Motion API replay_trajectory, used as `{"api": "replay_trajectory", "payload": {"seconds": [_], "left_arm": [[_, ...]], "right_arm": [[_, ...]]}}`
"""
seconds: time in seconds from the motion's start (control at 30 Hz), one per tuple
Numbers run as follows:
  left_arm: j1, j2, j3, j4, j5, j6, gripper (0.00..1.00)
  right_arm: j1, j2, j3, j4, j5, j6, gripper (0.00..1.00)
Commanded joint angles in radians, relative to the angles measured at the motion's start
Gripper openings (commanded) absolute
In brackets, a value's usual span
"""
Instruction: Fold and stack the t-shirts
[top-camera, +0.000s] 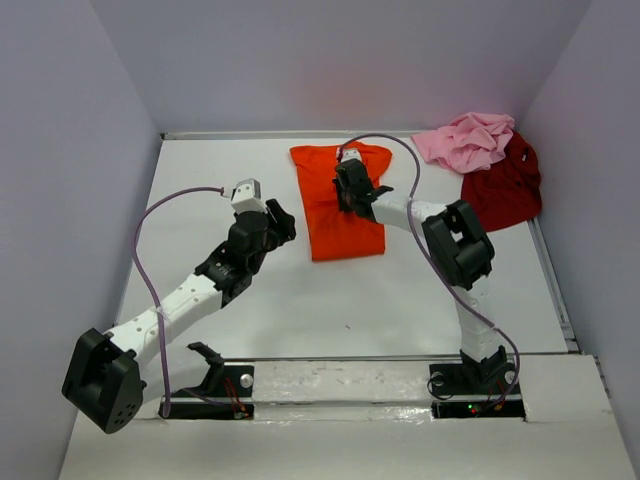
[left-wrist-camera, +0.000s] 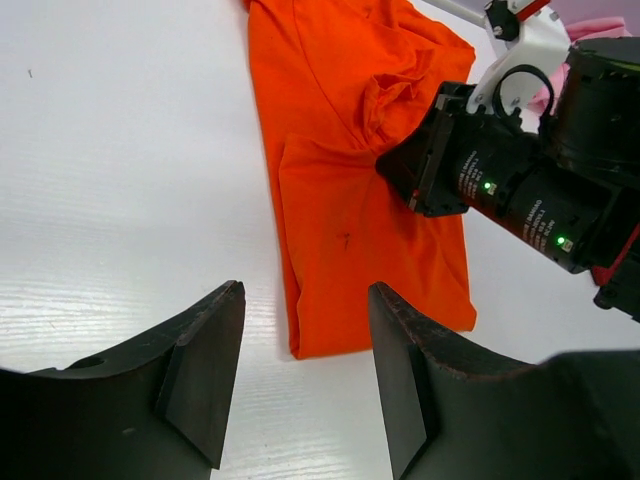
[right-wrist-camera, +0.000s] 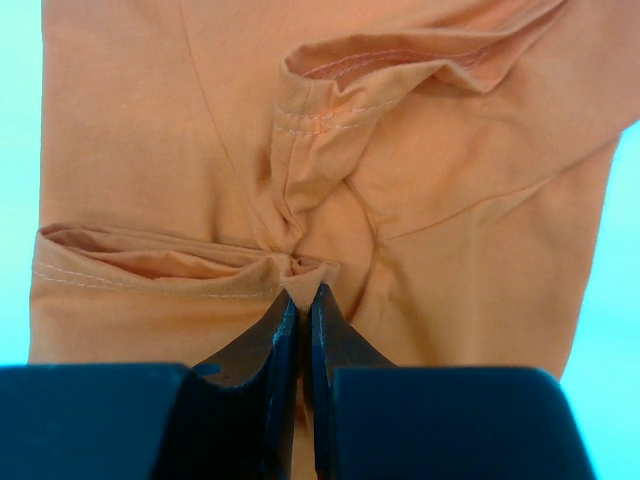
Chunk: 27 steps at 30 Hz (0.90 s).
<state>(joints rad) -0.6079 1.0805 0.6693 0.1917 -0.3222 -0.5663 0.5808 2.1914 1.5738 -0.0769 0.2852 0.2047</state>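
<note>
The orange t-shirt (top-camera: 335, 225) lies partly folded lengthwise in the middle of the table's far half; it also shows in the left wrist view (left-wrist-camera: 340, 230) and fills the right wrist view (right-wrist-camera: 180, 130). My right gripper (top-camera: 348, 192) is shut on a pinch of the orange cloth (right-wrist-camera: 303, 285) near the shirt's middle. My left gripper (top-camera: 282, 220) is open and empty just left of the shirt, its fingers (left-wrist-camera: 205, 370) above bare table near the shirt's lower hem. The pink t-shirt (top-camera: 465, 140) lies crumpled at the far right, overlapping the dark red t-shirt (top-camera: 505, 185).
Grey walls close in the table (top-camera: 200, 190) on the left, far and right sides. A purple cable (top-camera: 150, 270) loops beside the left arm. The right arm's body (left-wrist-camera: 520, 190) reaches over the orange shirt's right side.
</note>
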Motion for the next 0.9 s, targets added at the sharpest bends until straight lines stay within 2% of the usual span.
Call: {"api": "replay_trajectory", "payload": {"seconds": [0.0, 0.43, 0.77, 0.8, 0.83, 0.87], "left_arm": [[-0.004, -0.019, -0.010, 0.020, -0.008, -0.003, 0.61], [-0.007, -0.016, -0.002, 0.026, 0.002, 0.008, 0.61], [-0.006, -0.016, -0.008, 0.026, 0.006, 0.013, 0.61], [-0.006, -0.017, -0.008, 0.026, 0.006, 0.013, 0.61], [-0.006, -0.017, -0.008, 0.026, 0.008, 0.013, 0.61], [-0.006, -0.017, -0.008, 0.026, 0.009, 0.014, 0.61]], "right_arm": [[-0.013, -0.105, 0.005, -0.024, 0.078, -0.013, 0.00], [-0.013, -0.171, -0.023, -0.066, 0.181, -0.002, 0.00], [-0.055, -0.081, 0.017, -0.109, 0.218, 0.024, 0.00], [-0.055, -0.067, 0.025, -0.110, 0.221, 0.025, 0.08], [-0.055, -0.041, 0.034, -0.121, 0.210, 0.027, 0.26], [-0.055, -0.030, 0.040, -0.121, 0.198, 0.027, 0.49]]}}
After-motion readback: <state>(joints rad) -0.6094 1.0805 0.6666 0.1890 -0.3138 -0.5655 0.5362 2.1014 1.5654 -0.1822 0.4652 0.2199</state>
